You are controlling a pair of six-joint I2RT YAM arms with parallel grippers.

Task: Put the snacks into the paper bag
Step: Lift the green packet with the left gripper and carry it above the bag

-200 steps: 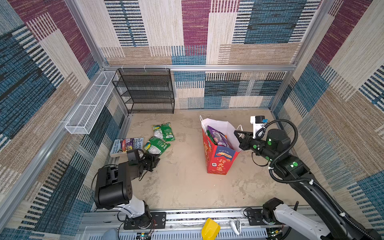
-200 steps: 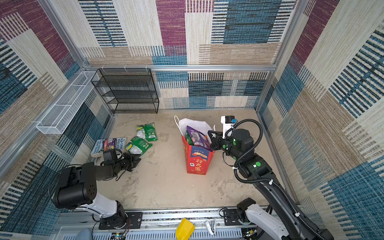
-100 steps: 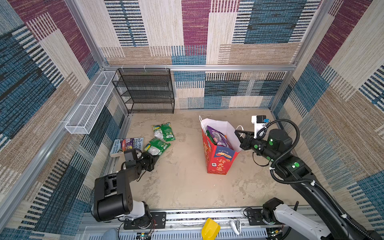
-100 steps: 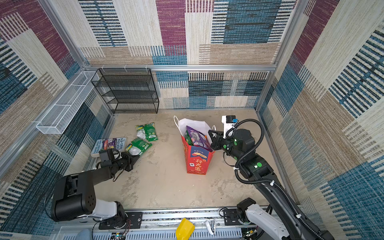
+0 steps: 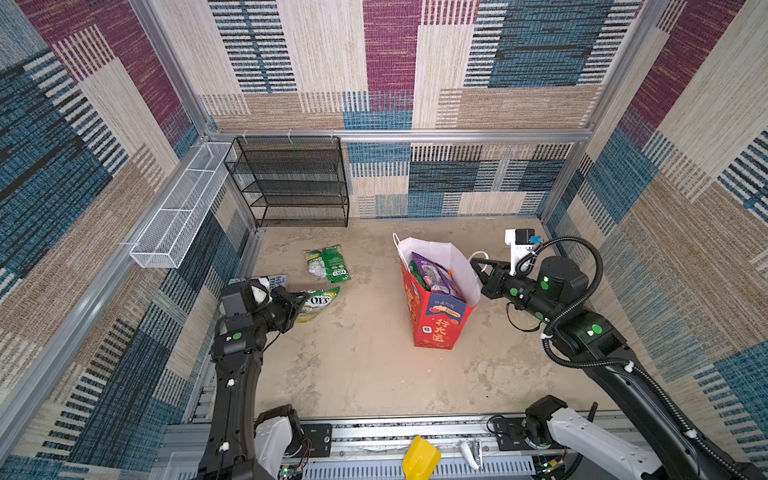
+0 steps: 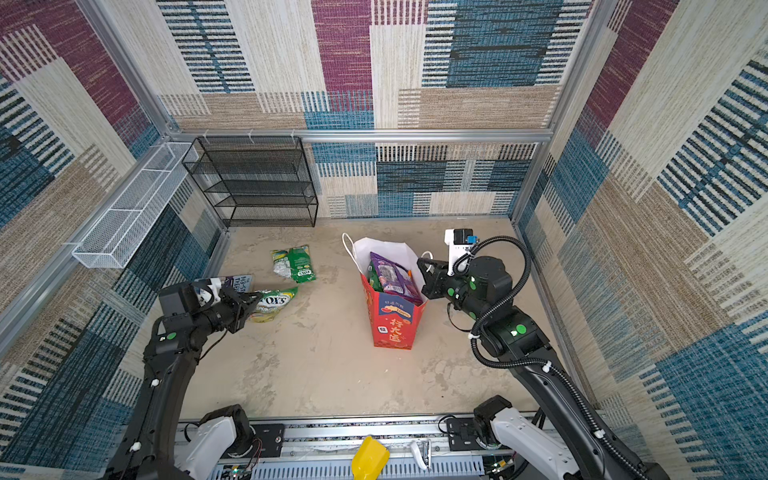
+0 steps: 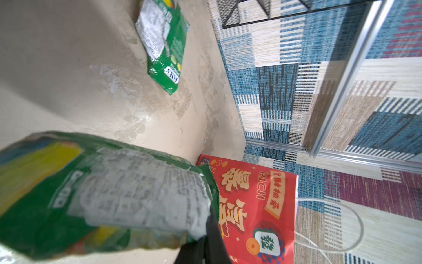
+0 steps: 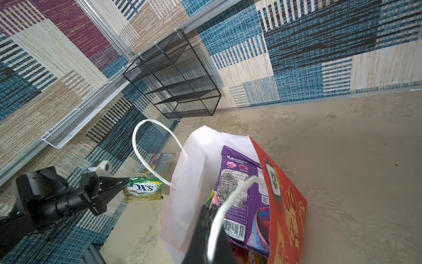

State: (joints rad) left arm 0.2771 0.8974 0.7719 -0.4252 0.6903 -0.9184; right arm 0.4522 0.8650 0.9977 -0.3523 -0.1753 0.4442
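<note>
Floor (image 5: 365, 374), green snack (image 5: 322, 301) in left end effector (image 5: 300, 301)

A black mesh shelf (image 5: 291, 183) stands against the back wall. A white wire basket (image 5: 178, 208) hangs on the left wall. Below it, a book (image 5: 277, 280) lies on the beige floor (image 5: 365, 374), only partly showing. A yellow object (image 5: 420, 457) sits at the front rail (image 5: 374, 432).
</note>
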